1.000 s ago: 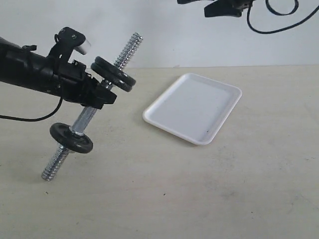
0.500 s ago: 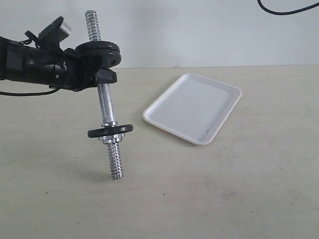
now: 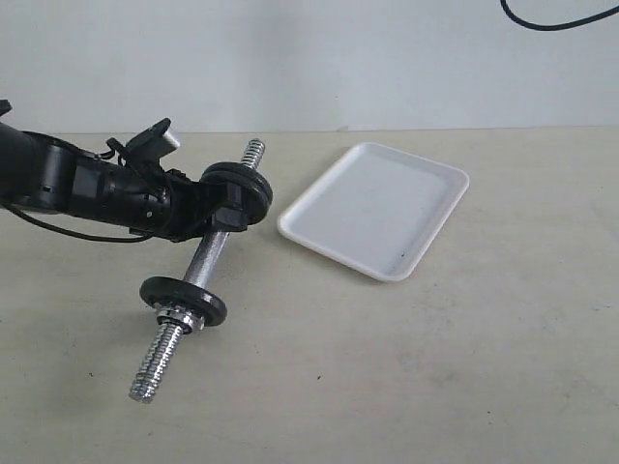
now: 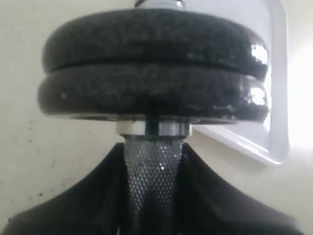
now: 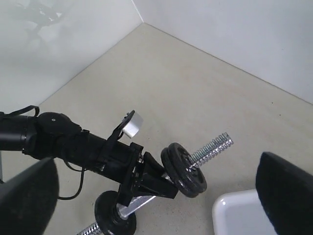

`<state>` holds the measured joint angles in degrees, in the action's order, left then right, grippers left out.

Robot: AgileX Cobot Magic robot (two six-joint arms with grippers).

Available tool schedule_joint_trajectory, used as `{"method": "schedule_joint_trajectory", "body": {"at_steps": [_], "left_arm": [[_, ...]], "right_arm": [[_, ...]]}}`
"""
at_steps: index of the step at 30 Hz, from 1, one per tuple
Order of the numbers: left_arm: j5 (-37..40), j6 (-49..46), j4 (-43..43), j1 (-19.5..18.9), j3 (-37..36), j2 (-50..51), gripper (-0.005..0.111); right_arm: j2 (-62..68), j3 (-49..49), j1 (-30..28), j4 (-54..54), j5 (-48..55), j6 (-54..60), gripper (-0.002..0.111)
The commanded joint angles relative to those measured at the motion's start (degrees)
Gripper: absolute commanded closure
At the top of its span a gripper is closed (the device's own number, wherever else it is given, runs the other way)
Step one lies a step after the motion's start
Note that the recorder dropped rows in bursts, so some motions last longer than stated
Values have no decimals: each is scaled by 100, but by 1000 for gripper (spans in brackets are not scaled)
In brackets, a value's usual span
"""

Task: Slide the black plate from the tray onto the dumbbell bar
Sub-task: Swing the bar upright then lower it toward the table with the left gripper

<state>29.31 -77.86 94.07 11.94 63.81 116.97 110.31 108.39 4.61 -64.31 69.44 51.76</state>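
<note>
My left gripper (image 3: 215,215) is shut on the knurled middle of the dumbbell bar (image 3: 205,256), which it holds tilted above the table. Two black plates (image 3: 240,193) sit stacked together on the bar's upper end, right beside the fingers, with the threaded tip (image 3: 252,151) poking out past them. A third black disc with a silver nut (image 3: 182,301) sits near the lower end. The white tray (image 3: 372,208) lies to the right with nothing in it. In the left wrist view the stacked plates (image 4: 154,63) fill the frame above the knurled bar (image 4: 152,171). My right gripper (image 5: 156,196) hangs high above, open and holding nothing.
The bar's lower threaded end (image 3: 155,367) hangs close over the beige tabletop (image 3: 435,367) at the front left. A white wall (image 3: 387,58) closes the back. A black cable (image 3: 556,17) dangles at the top right.
The left arm has dropped and swung the bar from nearly upright to a slant, with its lower end toward the front left. The two stacked plates stayed on the upper end.
</note>
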Motion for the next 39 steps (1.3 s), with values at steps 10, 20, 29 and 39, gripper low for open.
{"method": "schedule_joint_trajectory", "body": {"at_steps": [10, 20, 29, 39], "left_arm": [[222, -16, 588, 11, 879, -186, 102], [246, 158, 588, 11, 1446, 394, 102], [216, 260, 588, 11, 1775, 640, 102], [158, 260, 588, 11, 1786, 681, 102]], "right_arm": [[-64, 25, -36, 10, 53, 58, 4], [-64, 25, -36, 10, 53, 60, 4], [-64, 25, -36, 10, 53, 69, 4], [-64, 25, -36, 10, 53, 82, 4]]}}
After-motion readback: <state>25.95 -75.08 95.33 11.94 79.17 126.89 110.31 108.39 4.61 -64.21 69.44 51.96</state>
